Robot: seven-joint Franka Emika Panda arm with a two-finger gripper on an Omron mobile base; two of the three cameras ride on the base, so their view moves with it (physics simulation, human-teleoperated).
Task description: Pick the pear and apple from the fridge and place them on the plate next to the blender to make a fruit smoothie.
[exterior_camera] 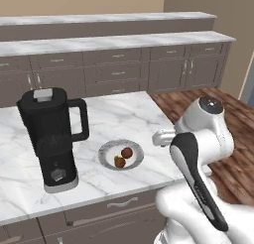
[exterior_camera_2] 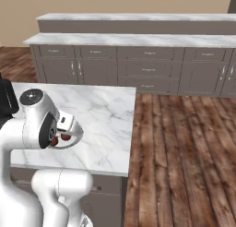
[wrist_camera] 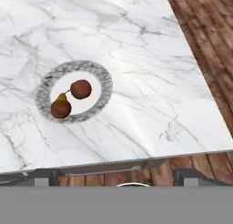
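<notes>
Both fruits down: small brownish-orange pear (wrist_camera: pixel 60 108) and dark red round apple (wrist_camera: pixel 81 89) touching on the pale grey rimmed plate (wrist_camera: pixel 106 89) near the marble table's (exterior_camera: pixel 124 114) front edge, beside the black blender (exterior_camera: pixel 49 136). Hand released, grasping nothing. Best lifted straight clear without brushing the plate.

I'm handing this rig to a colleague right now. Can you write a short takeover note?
Gripper: open, holding nothing, raised over the counter's near edge.
Pear and apple: both lying on the plate, side by side.
Plate sits on the marble counter, right of the blender.
Done: both fruits delivered.
Left: nothing to move, by the look of it; just retract the arm.
</notes>
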